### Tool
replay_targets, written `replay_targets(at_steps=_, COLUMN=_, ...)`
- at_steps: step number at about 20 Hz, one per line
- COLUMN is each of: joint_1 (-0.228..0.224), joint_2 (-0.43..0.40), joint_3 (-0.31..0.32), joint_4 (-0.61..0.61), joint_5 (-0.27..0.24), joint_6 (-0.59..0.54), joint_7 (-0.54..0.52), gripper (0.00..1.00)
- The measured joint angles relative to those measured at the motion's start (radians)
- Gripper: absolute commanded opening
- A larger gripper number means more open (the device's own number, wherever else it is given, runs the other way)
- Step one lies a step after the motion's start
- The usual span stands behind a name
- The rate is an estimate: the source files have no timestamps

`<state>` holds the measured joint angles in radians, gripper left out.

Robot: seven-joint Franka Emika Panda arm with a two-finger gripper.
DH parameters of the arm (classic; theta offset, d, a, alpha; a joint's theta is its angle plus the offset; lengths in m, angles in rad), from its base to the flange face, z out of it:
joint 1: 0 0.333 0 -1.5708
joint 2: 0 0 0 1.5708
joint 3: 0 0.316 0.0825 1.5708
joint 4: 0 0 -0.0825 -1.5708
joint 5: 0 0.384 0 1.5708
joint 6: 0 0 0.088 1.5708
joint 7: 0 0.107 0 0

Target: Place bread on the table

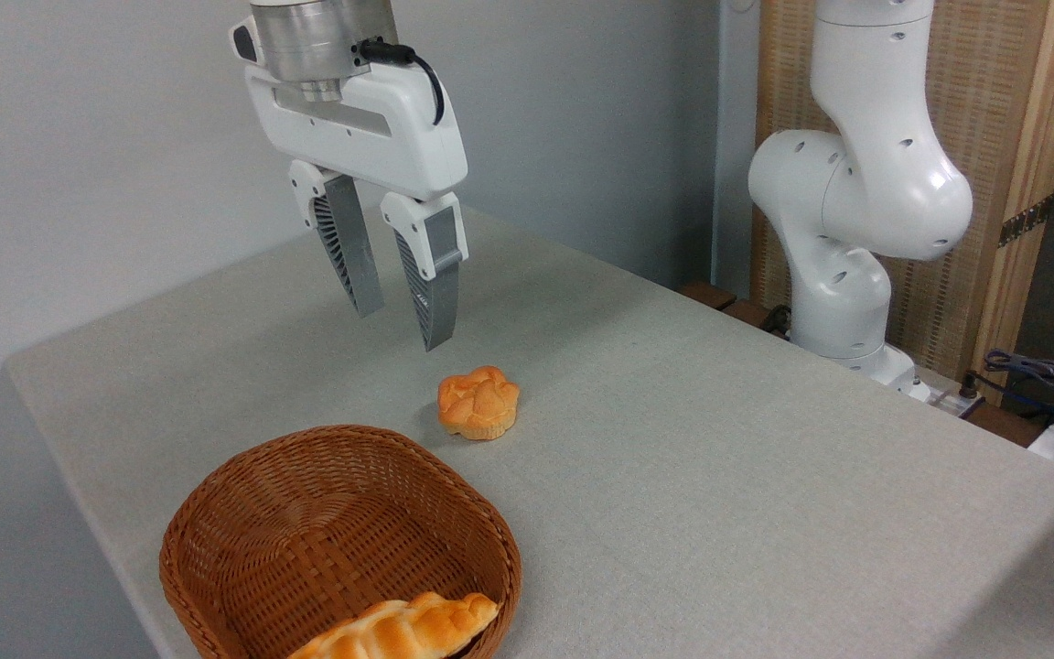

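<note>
While hanging open & empty above bread [478,403] on counter [719,439]: gripper [403,325]; braided loaf [399,630] lying in basket [243,513].

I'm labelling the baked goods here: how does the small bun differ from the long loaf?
The bun is round with a lobed, flower-like top; the loaf is long and braided. The bun sits on the bare table; the loaf lies inside the wicker basket, partly cut off by the picture's edge. The bun looks smaller. Both are golden-orange.
</note>
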<state>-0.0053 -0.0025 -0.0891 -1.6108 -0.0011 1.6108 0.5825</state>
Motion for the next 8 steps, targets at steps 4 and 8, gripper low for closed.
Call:
replay_targets(at_steps=4, joint_1=0.002, joint_2=0.0, joint_3=0.0, joint_4=0.001, joint_5=0.0, joint_6=0.002, joint_7=0.0, gripper=1.0)
replay_targets(at_steps=8, joint_1=0.002, joint_2=0.0, joint_3=0.0, joint_4=0.001, joint_5=0.0, joint_6=0.002, joint_7=0.006, gripper=1.0)
